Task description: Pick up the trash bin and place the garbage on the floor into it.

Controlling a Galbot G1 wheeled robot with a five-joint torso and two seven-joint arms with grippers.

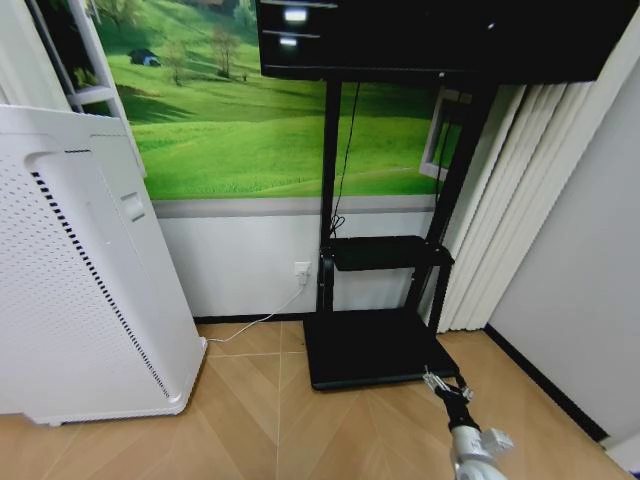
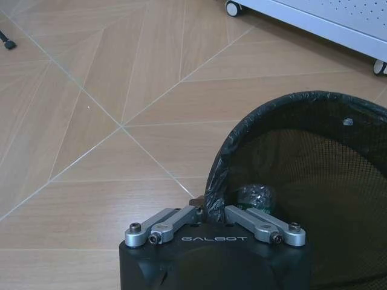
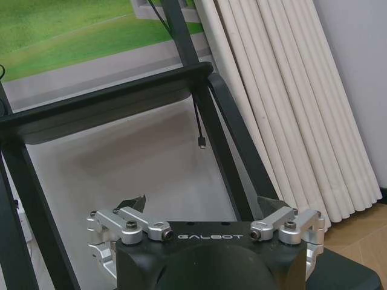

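Note:
My left gripper is shut on the rim of the trash bin, a black mesh basket with a dark liner, held just above the floor. A small dark greenish lump sits inside the bin by the rim; I cannot tell what it is. The garbage on the floor is out of view. In the head view my right gripper reaches forward low at the right, over the front corner of the TV stand base. Its wrist view shows the right gripper open with nothing between the fingers.
A tall white perforated appliance on wheels stands at the left; its base is near the bin. The black TV stand faces me, with a white curtain and a grey wall at the right. Bare parquet lies between.

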